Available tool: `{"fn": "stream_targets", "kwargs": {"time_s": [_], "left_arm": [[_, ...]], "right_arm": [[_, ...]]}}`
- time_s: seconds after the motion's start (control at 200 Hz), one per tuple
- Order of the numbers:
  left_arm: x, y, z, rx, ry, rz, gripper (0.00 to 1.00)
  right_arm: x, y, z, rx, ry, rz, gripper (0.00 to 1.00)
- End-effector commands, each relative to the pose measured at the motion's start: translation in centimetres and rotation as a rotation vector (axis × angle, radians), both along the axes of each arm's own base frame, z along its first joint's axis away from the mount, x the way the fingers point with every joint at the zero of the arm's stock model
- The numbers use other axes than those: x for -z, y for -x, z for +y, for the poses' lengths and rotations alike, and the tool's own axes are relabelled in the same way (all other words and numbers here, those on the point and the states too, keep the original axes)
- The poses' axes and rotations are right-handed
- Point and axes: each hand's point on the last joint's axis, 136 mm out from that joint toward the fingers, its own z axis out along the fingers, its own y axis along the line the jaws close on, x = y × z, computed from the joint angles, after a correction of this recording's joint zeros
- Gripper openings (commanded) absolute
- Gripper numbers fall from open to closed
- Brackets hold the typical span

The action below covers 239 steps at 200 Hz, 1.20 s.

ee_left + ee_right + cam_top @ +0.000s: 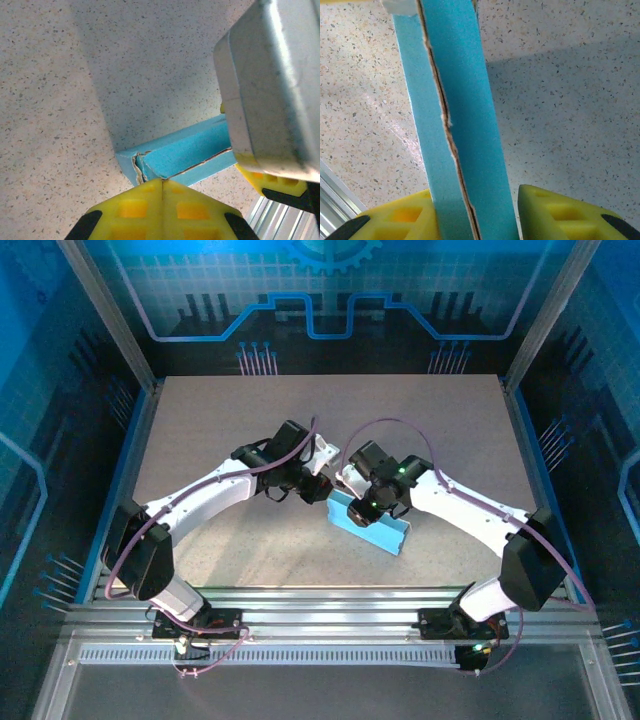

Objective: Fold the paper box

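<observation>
Paper box (385,533) of light blue thin cardboard, lying on the speckled beige tabletop (250,420), straddled by the spread right pincer (476,194), left pincer (162,182) pressed together at its end

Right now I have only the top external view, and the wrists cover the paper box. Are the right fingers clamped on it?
Observer: Not firmly. The right fingers straddle the paper box, with a thin gap beside one finger.
Operator: And the left fingers?
Observer: The left fingers are shut tip to tip, nothing between them, right at the box's corner.
Operator: Is the box closed up?
Observer: Nearly. A seam with rough edges runs along its upper face.
</observation>
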Motion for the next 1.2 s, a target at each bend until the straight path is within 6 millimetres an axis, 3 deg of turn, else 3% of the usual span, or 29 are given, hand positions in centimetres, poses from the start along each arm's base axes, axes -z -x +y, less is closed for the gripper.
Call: {"fn": "stream_targets", "kwargs": {"time_s": [0.0, 0.145, 0.796, 1.191], "left_arm": [[0.5, 1.4, 0.9, 0.002, -0.043, 0.027, 0.00], [0.2, 1.5, 1.1, -0.003, -0.047, 0.019, 0.00], [-1.1, 1.0, -0.2, 0.017, -0.006, 0.039, 0.00], [-1.3, 1.3, -0.3, 0.044, -0.018, 0.064, 0.00]], "right_arm": [[-0.6, -0.4, 0.0, 0.018, -0.006, -0.029, 0.41], [0.0, -0.4, -0.3, 0.023, 0.016, -0.021, 0.35], [1.1, -0.2, 0.1, 0.014, 0.034, -0.001, 0.31], [1.2, -0.3, 0.2, 0.010, 0.032, -0.014, 0.49]]}}
